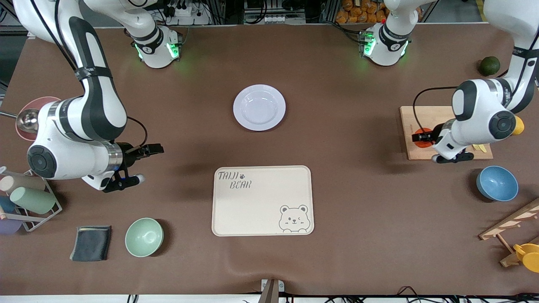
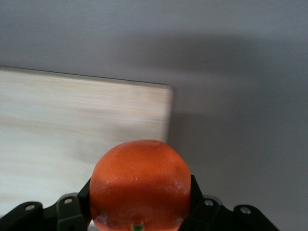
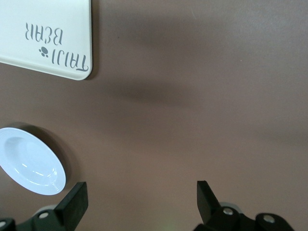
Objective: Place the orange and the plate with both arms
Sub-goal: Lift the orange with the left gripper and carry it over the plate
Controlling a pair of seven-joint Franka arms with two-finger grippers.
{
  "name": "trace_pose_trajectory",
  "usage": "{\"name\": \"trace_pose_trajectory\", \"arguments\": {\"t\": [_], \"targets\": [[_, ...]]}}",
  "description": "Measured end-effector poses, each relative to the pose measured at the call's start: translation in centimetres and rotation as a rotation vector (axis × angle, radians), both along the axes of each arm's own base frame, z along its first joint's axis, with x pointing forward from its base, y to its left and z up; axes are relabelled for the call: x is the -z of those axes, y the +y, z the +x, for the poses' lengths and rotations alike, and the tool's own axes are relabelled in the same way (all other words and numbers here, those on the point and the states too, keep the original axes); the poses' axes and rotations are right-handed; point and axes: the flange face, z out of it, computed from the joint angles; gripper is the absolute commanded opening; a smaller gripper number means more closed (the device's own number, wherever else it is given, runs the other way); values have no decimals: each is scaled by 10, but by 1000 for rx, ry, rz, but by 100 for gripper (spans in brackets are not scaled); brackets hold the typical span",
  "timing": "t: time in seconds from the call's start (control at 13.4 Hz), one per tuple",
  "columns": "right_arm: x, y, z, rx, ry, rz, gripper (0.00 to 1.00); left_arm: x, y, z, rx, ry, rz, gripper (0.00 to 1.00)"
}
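The orange (image 1: 422, 143) is held above the edge of a wooden board (image 1: 410, 122) toward the left arm's end of the table. My left gripper (image 1: 424, 136) is shut on it; in the left wrist view the orange (image 2: 140, 178) fills the space between the fingers (image 2: 72, 211), with the board (image 2: 72, 120) under it. The pale lavender-white plate (image 1: 259, 107) lies empty mid-table, farther from the front camera than the cream bear tray (image 1: 262, 200). My right gripper (image 1: 147, 164) is open and empty over bare table toward the right arm's end. Its wrist view shows the plate (image 3: 30, 161) and a tray corner (image 3: 48, 38).
A dark green fruit (image 1: 489, 65), a lemon (image 1: 518, 125) and a blue bowl (image 1: 497, 183) are near the board. A green bowl (image 1: 144, 237), a dark cloth (image 1: 91, 243), a cup rack (image 1: 25, 198) and a pink plate with a ladle (image 1: 29, 118) are at the right arm's end.
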Motion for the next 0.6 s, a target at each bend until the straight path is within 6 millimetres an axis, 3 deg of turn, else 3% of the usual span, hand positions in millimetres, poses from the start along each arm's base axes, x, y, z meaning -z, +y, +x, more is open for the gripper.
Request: {"name": "trace_pose_trajectory", "arguments": {"t": [0.15,0.3,0.6], "targets": [[16,0,0,-10,23,7,100,-37,-68,14,-67,11,19,30],[28,4,0,-18,43,32,100,-66,-142,15,-151,-4,19,30],[42,0,-2,-38,77,49,100,-86,-287,-10,-276,-7,30,30]]}}
